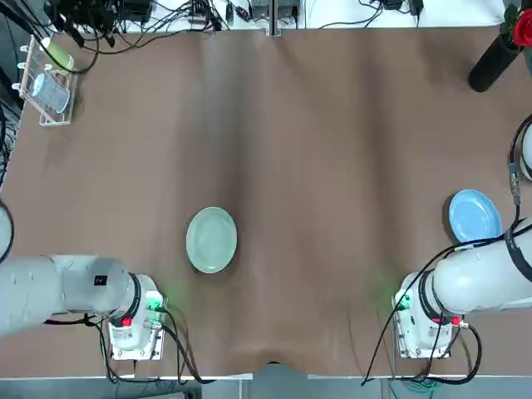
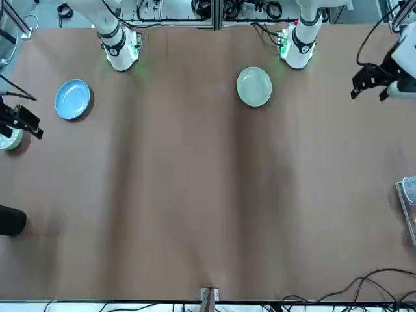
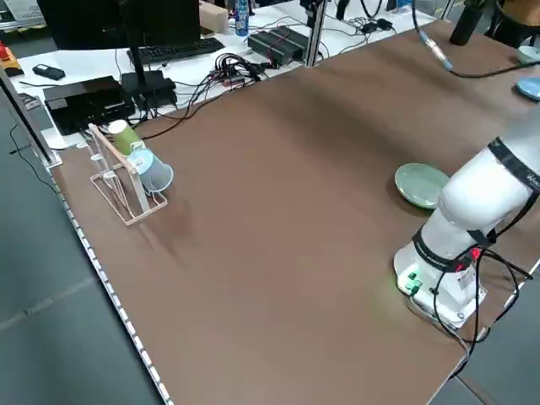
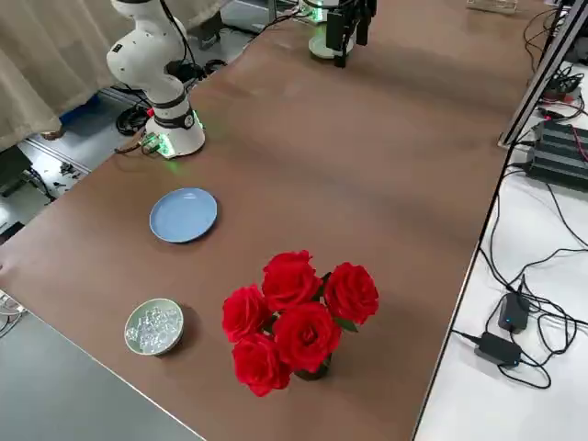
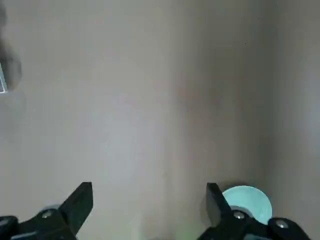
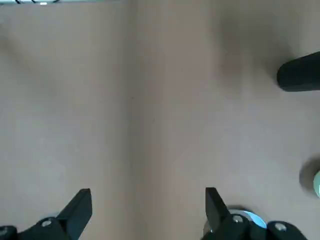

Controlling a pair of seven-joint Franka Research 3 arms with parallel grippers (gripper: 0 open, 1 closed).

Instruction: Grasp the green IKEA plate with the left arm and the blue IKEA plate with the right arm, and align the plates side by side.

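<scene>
The brown counter carries both plates lying flat and well apart, so nothing of the task is done yet. The left tool hangs wide open and empty with the green plate just beyond one finger. The right tool is likewise spread and empty beside the blue plate; both grasps and the aligning remain.

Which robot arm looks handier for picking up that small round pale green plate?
The left: the small round pale green plate lies near its base, and its open tool is on that side.
</scene>
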